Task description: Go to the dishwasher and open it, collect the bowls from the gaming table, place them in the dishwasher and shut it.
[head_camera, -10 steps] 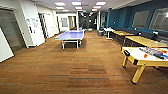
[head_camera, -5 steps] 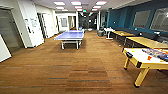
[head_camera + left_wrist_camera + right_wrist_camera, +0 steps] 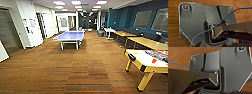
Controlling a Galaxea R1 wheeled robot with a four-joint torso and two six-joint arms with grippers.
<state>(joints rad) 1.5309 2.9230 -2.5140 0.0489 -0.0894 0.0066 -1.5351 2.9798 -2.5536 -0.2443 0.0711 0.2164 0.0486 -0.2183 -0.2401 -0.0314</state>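
Note:
The dishwasher is out of view. At the right edge of the head view stands a pale-topped table on yellow legs [image 3: 147,65] with colourful flat boxes [image 3: 156,53] on it; it looks like the gaming table. A small orange-red thing [image 3: 154,60] lies on its top, too blurred to tell whether it is one of the bowls. Both wrist views look down past the robot's dark plate [image 3: 193,21] [image 3: 235,69] at the wood-patterned floor, with a thin blue cable [image 3: 201,33] crossing the plate.
A blue table-tennis table [image 3: 70,36] stands in the middle of the room ahead. Long yellow-topped tables [image 3: 147,42] line the teal right wall, with a small white table [image 3: 109,30] further back. White walls and doors run along the left. Brown striped floor [image 3: 82,72] lies in front.
The whole head picture has shifted a little: the camera has crept forward, so the pale-topped table at the right stands slightly nearer and lower in the picture. Nothing in the room has moved.

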